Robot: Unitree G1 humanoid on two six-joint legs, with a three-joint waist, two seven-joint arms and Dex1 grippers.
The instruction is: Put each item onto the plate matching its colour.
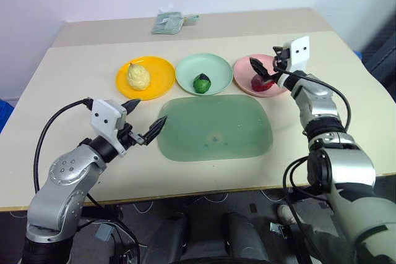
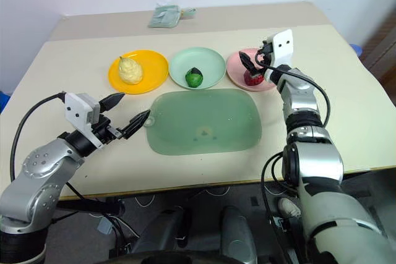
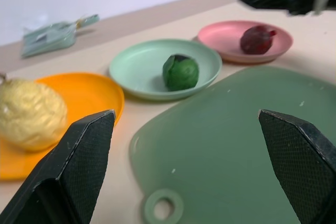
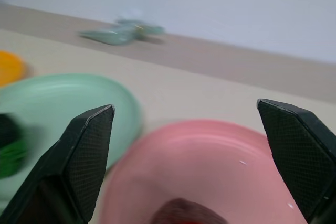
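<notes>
A pale yellow pear (image 1: 138,77) rests on the yellow-orange plate (image 1: 162,71) at the left of the row. On the mint green plate (image 1: 216,66) in the middle lies the green ball (image 1: 202,83). The dark red lump (image 1: 262,83) lies on the pink plate (image 1: 242,66) at the right. My right gripper (image 1: 266,66) hangs open just above that lump, with nothing between its fingers. In the right wrist view the lump (image 4: 181,212) sits below the gap. Nearer to me, my left gripper (image 1: 148,112) stands open and empty at the left edge of the green mat.
A large translucent green mat (image 1: 213,128) with a tab lies in front of the plates. A folded greenish cloth (image 1: 167,23) sits at the table's far edge. Bare tabletop stretches left of the yellow-orange plate and right of the pink one.
</notes>
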